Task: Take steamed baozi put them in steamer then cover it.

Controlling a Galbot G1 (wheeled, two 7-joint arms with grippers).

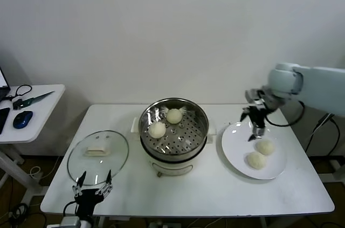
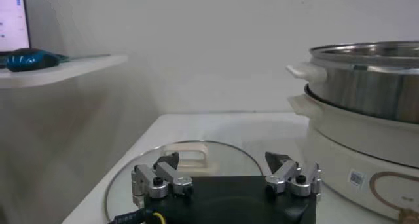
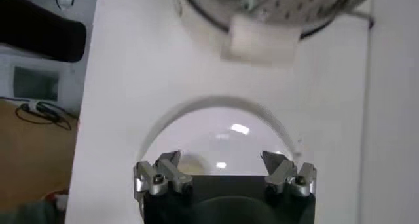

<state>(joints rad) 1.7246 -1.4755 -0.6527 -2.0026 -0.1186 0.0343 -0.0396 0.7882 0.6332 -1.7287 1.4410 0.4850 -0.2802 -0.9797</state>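
Baozi are split two and two from where I sit: two buns point(image 1: 165, 123) lie on the perforated tray of the steamer point(image 1: 173, 154) at the centre of the head frame, and two more point(image 1: 260, 153) wait on the white plate point(image 1: 233, 152) at centre right. The cover point(image 1: 98, 156) lies flat on the table point(image 1: 215, 198) at lower left, handle up, well apart from the pot.

My right gripper point(image 1: 253, 125) hangs over the far rim of the plate, pointing down, its fingers spread wide and empty; the wrist view shows the same gap point(image 3: 222, 173) with plate beneath it. The plate bun farther from me sits just toward the lower right of it in the head frame.

To do this pick well, I would shift the wrist until the bun sits squarely in the gap before descending, then lower until the fingertips straddle its widest part without scraping the plate. I judge the dough soft, so I would close gently and stop at first firm contact; squeezing harder risks denting it.

My left gripper point(image 1: 92, 182) idles at the bottom left of the frame, just below the cover's near edge, its fingers point(image 2: 156, 179) also apart and holding nothing. I would leave it parked there until all four buns are in.
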